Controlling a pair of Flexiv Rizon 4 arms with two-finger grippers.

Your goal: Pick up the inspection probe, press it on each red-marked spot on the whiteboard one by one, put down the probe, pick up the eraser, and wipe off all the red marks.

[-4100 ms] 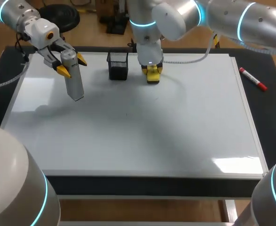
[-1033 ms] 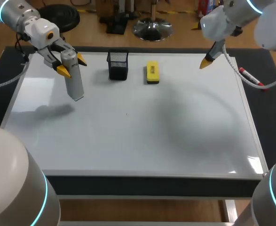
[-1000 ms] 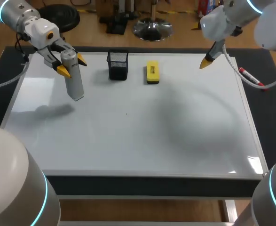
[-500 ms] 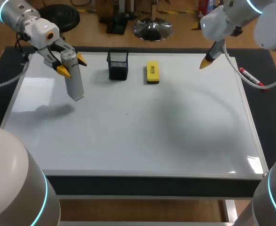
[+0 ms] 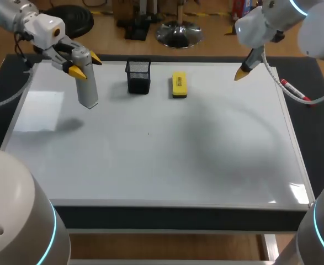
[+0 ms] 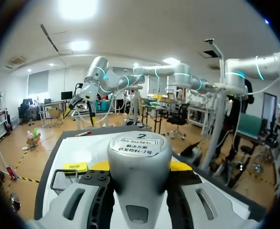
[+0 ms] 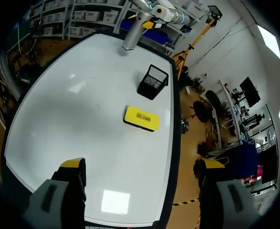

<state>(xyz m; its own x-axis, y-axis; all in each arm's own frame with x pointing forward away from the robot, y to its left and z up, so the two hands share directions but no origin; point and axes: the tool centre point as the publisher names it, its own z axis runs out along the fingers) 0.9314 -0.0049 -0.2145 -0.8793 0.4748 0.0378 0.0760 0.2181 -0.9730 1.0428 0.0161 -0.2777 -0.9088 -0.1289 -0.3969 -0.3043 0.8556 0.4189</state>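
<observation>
The left fingers [image 5: 76, 73] pinch the inspection probe [image 5: 88, 91] near its top, its long axis near upright and its tip above the whiteboard's [image 5: 178, 160] far left corner. The mesh holder [image 5: 138, 77] stands just to its right, with the eraser [image 5: 178, 84] beyond. The right fingers [image 5: 240, 73], spread and empty, hang well apart at the far right edge.

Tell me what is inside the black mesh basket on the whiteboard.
Nothing shows inside the basket: through its open top the head view gives only dark mesh walls. The floor of it is in shadow, so a small flat thing there could be hidden.
</observation>
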